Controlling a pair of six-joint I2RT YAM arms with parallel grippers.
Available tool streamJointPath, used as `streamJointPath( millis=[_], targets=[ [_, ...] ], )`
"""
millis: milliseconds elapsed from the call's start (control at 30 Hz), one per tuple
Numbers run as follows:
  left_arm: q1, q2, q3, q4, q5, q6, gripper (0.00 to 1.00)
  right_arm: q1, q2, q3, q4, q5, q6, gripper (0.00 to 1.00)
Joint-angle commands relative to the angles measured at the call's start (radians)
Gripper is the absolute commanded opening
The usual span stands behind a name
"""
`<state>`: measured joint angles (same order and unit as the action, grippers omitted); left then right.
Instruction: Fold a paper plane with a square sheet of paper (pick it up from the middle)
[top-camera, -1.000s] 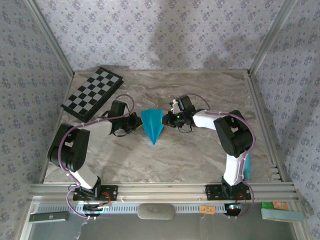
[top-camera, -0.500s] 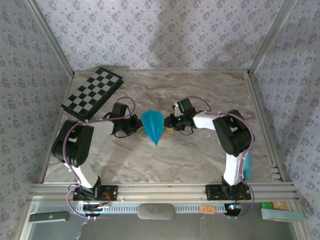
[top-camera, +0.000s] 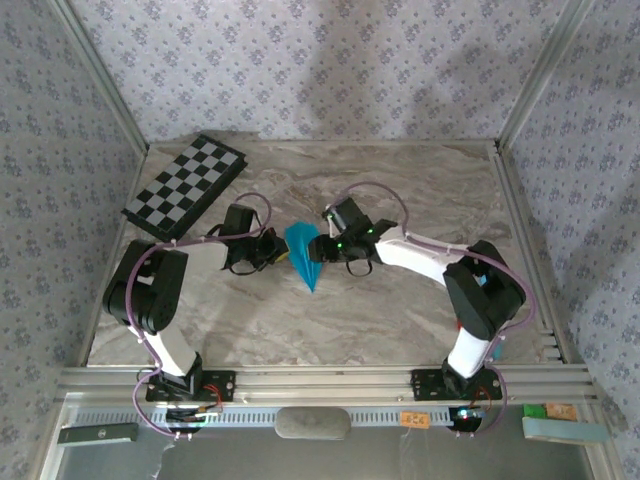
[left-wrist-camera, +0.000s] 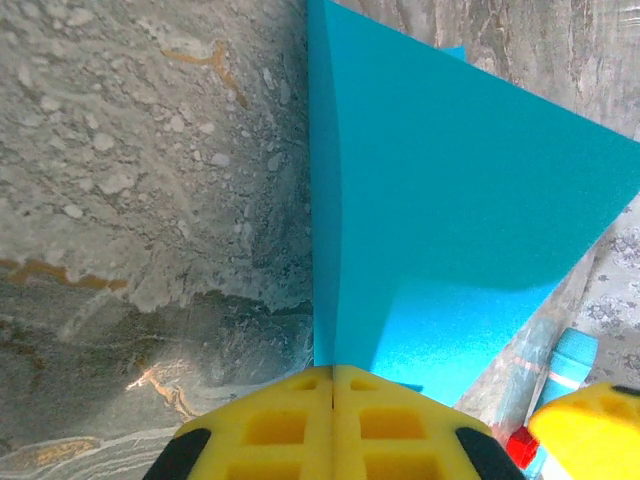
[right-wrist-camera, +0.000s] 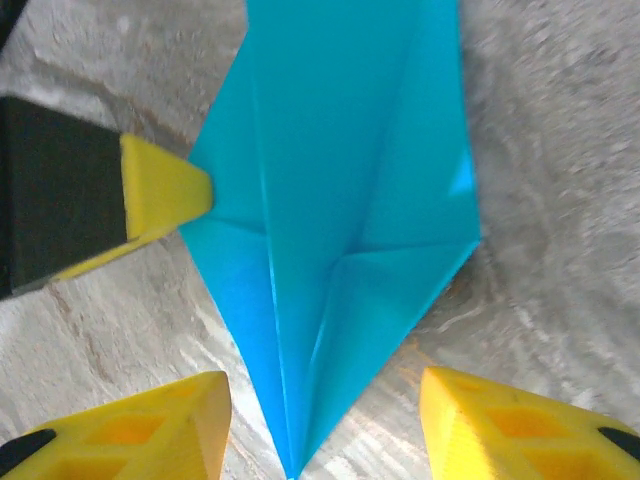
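The right gripper (top-camera: 318, 247) partly hides the paper plane (top-camera: 300, 250).

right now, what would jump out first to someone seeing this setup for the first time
The bright turquoise paper plane stands out first, a creased pointed dart lying mid-table on the grey marble table. The two arms meet over it: the left gripper is shut on its left edge, and the right gripper hangs open with a yellow finger on each side of its tip. After that, the black-and-white checkerboard at the far left corner.
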<state>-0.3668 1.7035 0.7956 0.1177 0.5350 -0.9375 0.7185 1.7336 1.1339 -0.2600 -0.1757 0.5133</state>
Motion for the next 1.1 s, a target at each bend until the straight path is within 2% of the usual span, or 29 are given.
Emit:
streamJointPath(
  millis=[0, 267, 600, 1067],
  targets=[
    [-0.006, 0.005, 0.007, 0.025, 0.022, -0.011, 0.0, 0.028, 0.057, 0.05, -0.076, 0.056, -0.037, 0.54],
    [-0.006, 0.001, 0.007, 0.025, 0.025, -0.012, 0.0, 0.078, 0.17, 0.183, -0.125, 0.045, -0.058, 0.56],
    [-0.006, 0.001, 0.006, 0.027, 0.031, -0.012, 0.0, 0.088, 0.237, 0.243, -0.155, 0.025, -0.058, 0.57],
    [-0.006, 0.001, 0.003, 0.027, 0.033, -0.014, 0.0, 0.094, 0.302, 0.328, -0.271, 0.127, -0.029, 0.4]
  ],
)
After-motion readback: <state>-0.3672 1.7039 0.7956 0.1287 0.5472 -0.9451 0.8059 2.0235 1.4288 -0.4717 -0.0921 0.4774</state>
